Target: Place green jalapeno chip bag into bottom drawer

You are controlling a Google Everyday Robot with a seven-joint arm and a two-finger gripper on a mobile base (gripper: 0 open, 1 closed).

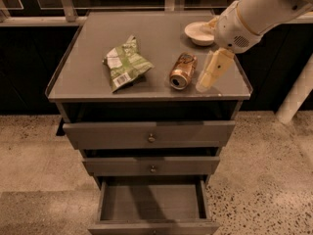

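Observation:
The green jalapeno chip bag [126, 63], crumpled green and white with a barcode patch, lies on the grey cabinet top [88, 77], left of centre. The bottom drawer [152, 204] is pulled open below and I see nothing inside it. My gripper [210, 73] hangs over the right part of the top, just right of the bronze-gold soda can [182, 70], well to the right of the bag. It holds nothing that I can see.
A small white bowl [199, 32] sits at the back right of the top, beside my arm [254, 13]. The two upper drawers [151, 137] with round knobs are closed. A white pole [296, 94] stands at right. Speckled floor surrounds the cabinet.

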